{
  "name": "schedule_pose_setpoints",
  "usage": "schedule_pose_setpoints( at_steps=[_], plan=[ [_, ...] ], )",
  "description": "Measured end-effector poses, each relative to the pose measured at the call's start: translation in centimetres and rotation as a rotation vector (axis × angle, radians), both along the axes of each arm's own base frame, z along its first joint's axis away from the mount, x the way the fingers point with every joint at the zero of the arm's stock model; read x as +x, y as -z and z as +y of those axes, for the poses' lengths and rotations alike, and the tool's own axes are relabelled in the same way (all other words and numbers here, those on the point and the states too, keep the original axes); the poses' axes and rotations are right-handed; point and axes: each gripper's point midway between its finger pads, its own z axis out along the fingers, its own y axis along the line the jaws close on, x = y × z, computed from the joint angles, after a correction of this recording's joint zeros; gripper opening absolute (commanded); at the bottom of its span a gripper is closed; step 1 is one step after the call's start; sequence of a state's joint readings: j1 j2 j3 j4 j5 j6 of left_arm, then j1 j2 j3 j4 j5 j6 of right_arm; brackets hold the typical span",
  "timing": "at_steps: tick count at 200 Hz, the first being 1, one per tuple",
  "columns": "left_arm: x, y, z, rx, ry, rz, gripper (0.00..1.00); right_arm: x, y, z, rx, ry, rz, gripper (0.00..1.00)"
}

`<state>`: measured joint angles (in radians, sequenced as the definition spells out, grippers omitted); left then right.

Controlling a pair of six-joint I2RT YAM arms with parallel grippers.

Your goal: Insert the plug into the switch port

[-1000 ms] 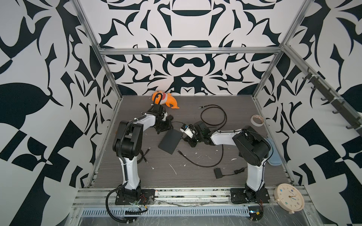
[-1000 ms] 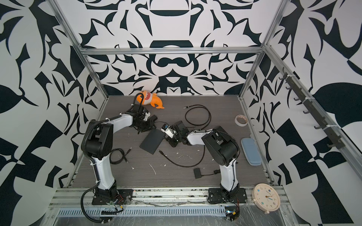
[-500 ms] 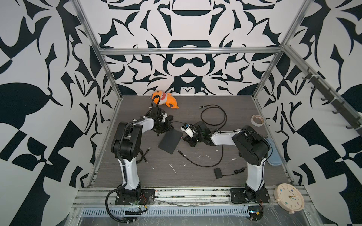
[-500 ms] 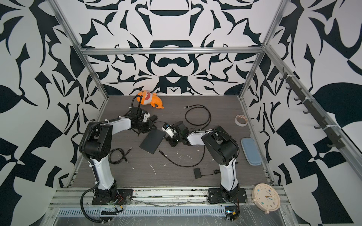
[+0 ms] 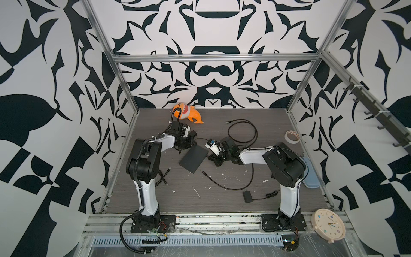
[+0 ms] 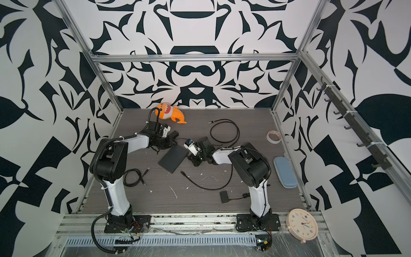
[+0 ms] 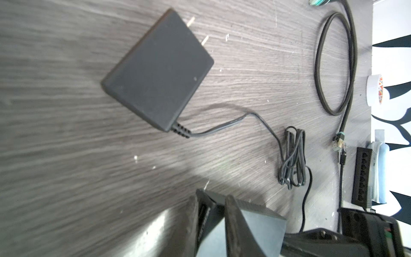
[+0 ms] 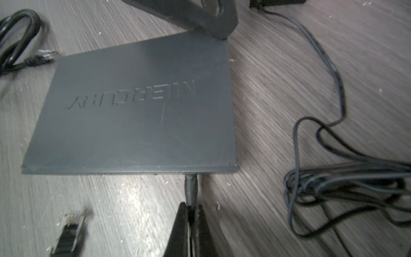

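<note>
The switch (image 5: 193,159) (image 6: 172,159) is a flat dark grey box marked MERCURY (image 8: 138,106), lying mid-table. My right gripper (image 8: 191,207) (image 5: 209,158) (image 6: 188,158) is shut on the black barrel plug (image 8: 190,187), whose tip meets the switch's near edge. How deep it sits is hidden. The plug's thin cable (image 8: 333,66) runs to a black power adapter (image 7: 158,73) (image 5: 194,133). My left gripper (image 7: 212,195) (image 5: 193,145) (image 6: 174,144) has closed in on the switch's far corner (image 7: 260,224), one finger above and one below.
An orange plush fish (image 5: 186,112) lies at the back. A looped network cable (image 5: 243,133), tape roll (image 5: 292,136) and blue case (image 5: 311,175) are on the right. Another adapter (image 5: 247,197) and loose cables (image 5: 222,182) (image 5: 162,178) lie in front. A loose connector (image 8: 69,229) lies beside the right gripper.
My left jaws have closed in on the switch's corner, and the left arm has shifted slightly. The right arm and the plug have stayed where they were, but the switch has turned slightly clockwise.
</note>
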<state>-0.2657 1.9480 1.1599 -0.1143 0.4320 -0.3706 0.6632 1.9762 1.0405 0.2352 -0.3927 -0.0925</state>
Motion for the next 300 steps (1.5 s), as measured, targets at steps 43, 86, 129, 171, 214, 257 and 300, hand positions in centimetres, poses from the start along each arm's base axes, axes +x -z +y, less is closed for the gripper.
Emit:
schedule_pose_setpoints(
  at_steps=[43,86,129,171,214,257,300],
  plan=[
    [0.5,-0.2,-0.1,-0.011,-0.007,-0.029,0.20,0.2,0.0,0.2,-0.007,0.020,0.045,0.03],
    [0.5,-0.5,0.3,-0.008,-0.045,-0.038,0.22,0.6,0.0,0.3,-0.012,0.062,0.061,0.09],
    [-1.9,0.3,1.3,0.031,-0.128,0.072,0.40,2.3,-0.5,0.2,-0.023,0.125,0.011,0.26],
    [-1.6,0.5,3.8,0.122,-0.243,0.082,0.49,2.1,-3.1,-2.6,0.011,0.175,-0.019,0.39],
    [-0.9,0.6,5.9,0.147,-0.315,0.084,0.50,1.6,-6.4,-6.1,0.025,0.210,-0.058,0.42],
    [-2.7,0.1,5.3,0.093,-0.290,0.112,0.50,0.5,-5.1,-5.6,0.003,0.138,-0.039,0.40],
    [-4.3,-0.9,4.1,0.038,-0.239,0.132,0.52,0.8,-2.8,-5.0,-0.132,-0.004,-0.037,0.36]
  ],
)
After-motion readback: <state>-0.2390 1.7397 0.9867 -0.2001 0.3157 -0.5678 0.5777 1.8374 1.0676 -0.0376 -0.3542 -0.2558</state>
